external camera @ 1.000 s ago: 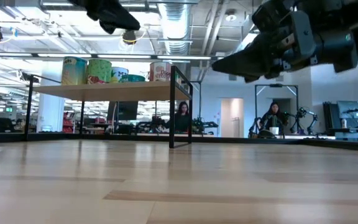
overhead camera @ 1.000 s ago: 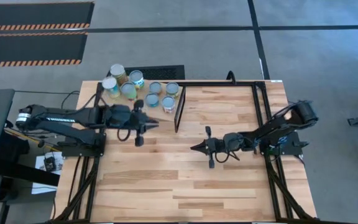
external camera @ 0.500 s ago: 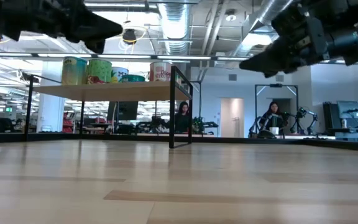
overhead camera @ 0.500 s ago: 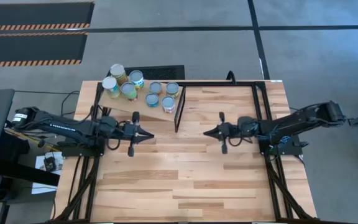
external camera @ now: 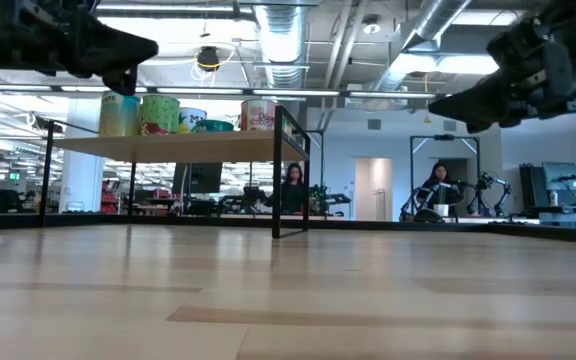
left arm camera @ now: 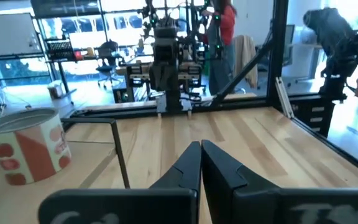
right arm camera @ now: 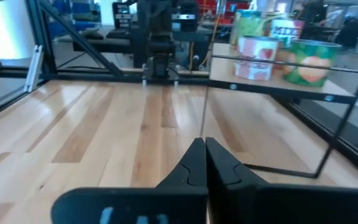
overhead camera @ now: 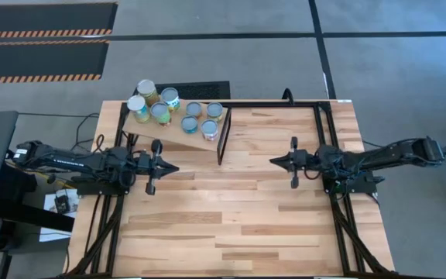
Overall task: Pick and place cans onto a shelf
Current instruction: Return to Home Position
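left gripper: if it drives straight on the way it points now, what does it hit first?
The left gripper would likely meet the right gripper, which faces it across bare tabletop. The shelf's black front leg stands just beside that line; clearance is hard to judge, so it might clip that first.

No word, brand or number can be read anywhere except "MIX" on one can in the right wrist view: the other cans (external camera: 158,114) on the shelf (external camera: 168,146) carry coloured labels whose lettering is too small to make out, and the red-and-white can (left arm camera: 27,146) in the left wrist view shows only red shapes.
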{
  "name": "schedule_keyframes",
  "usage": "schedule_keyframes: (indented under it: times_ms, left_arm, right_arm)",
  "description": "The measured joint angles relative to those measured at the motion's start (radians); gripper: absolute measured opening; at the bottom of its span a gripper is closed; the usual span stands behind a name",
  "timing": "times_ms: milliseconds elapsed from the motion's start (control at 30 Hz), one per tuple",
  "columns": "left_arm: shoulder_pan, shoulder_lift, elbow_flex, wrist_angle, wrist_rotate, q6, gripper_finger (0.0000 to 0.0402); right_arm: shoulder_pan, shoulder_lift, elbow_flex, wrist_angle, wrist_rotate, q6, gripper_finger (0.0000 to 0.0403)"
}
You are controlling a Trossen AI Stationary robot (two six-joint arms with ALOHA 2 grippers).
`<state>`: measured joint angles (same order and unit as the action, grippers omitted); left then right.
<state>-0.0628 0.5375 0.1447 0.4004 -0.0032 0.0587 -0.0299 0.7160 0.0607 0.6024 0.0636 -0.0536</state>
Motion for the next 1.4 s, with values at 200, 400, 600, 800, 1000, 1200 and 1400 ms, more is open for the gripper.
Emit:
schedule_keyframes:
  times_ms: [200, 400, 600, 800, 1000, 1200, 1400]
  left_arm:
    - [0.025, -0.108, -0.007, -0.13, 0.005, -0.007, 0.0]
    - [0.114, -0.232, -0.007, -0.258, 0.057, -0.004, 0.0]
    - [0.188, -0.399, -0.007, -0.383, 0.103, 0.0, 0.0]
    - [0.214, -0.537, -0.073, -0.412, 0.104, -0.025, 0.0]
    - [0.214, -0.522, -0.133, -0.35, 0.089, -0.034, 0.0]
    - [0.214, -0.534, -0.134, -0.336, 0.065, -0.012, 0.0]
    - [0.215, -0.533, -0.135, -0.357, 0.066, -0.039, 0.0]
  right_arm:
    - [-0.021, -0.115, -0.053, -0.024, 0.014, -0.006, 0.0004]
    - [-0.062, -0.2, -0.053, -0.1, 0.014, -0.008, 0.0004]
    - [-0.085, -0.284, -0.053, -0.169, 0.014, -0.009, 0.0004]
    - [-0.084, -0.36, -0.054, -0.236, 0.016, -0.011, 0.0004]
    - [-0.084, -0.424, -0.054, -0.276, 0.038, -0.008, 0.0004]
    - [-0.084, -0.445, -0.055, -0.286, 0.045, -0.006, 0.0004]
    - [-0.084, -0.443, -0.055, -0.318, 0.112, 0.001, 0.0005]
